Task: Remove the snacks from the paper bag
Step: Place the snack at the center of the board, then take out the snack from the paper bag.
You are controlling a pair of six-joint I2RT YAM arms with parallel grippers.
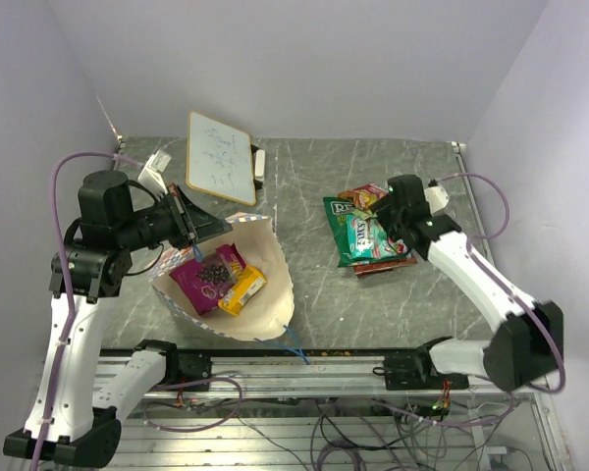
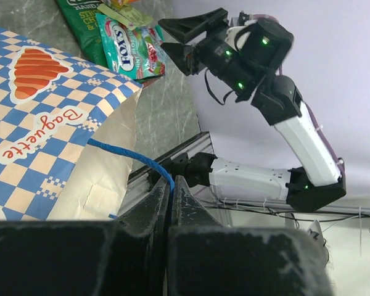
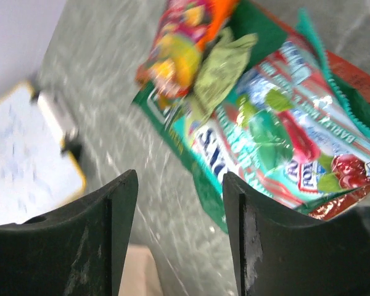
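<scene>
The paper bag [image 1: 267,257] stands open at left-centre, cream inside and blue-checkered outside [image 2: 43,135]. A magenta-purple packet [image 1: 204,278] and a yellow packet [image 1: 243,289] lie at its bottom. My left gripper [image 1: 211,228] is at the bag's upper rim. In the left wrist view it [image 2: 171,182] is shut on the blue cord handle [image 2: 129,154]. A pile of snacks lies at right: green [image 1: 342,218], teal [image 1: 373,238] and orange-red [image 1: 363,196] packets. My right gripper [image 1: 381,231] hovers open over this pile, empty [image 3: 180,185], with the teal packet [image 3: 283,148] just past its fingertips.
A white board with scribbles [image 1: 221,157] lies at the back left, with a small black-and-white object [image 1: 259,167] beside it. A white item [image 1: 157,167] sits in the back left corner. The metal rail [image 1: 304,363] runs along the near edge. Walls close in the back and sides.
</scene>
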